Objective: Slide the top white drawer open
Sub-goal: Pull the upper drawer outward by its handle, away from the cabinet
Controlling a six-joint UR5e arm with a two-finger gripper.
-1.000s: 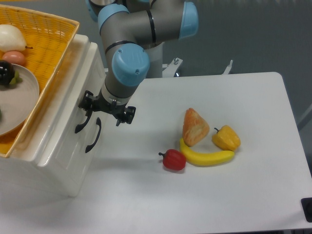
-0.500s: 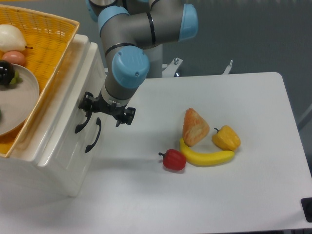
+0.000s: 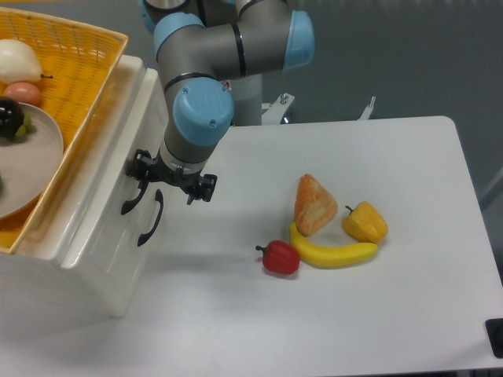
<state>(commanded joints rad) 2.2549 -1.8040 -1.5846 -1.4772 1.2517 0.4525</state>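
- Desk (image 3: 377,330): white, carries all the items below.
- Cabinet (image 3: 86,259): white, at 9 o'clock on the desk, tilted in view; front faces toward 4 o'clock.
- Basket (image 3: 86,71): yellow woven, sits on the cabinet top with a plate and fruit in it.
- Top drawer (image 3: 118,169): uppermost of two, appears shut; long axis runs along the cabinet front, 1 to 7 o'clock; its black handle (image 3: 134,200) sits just beside the lower drawer's handle (image 3: 152,220).
- Arm: reaches down from 12 o'clock.
- Hand (image 3: 169,179): fingers spread, gripping nothing; one finger is at the upper handle, contact unclear.
- Risk: the handles sit close, so the hand may catch the lower one; a pull off the 4 o'clock line could drag the cabinet.
- Banana (image 3: 334,253), bread (image 3: 314,206), yellow pepper (image 3: 365,222), red pepper (image 3: 280,257): clustered at 4 o'clock from the hand, clear of the drawer's likely path.
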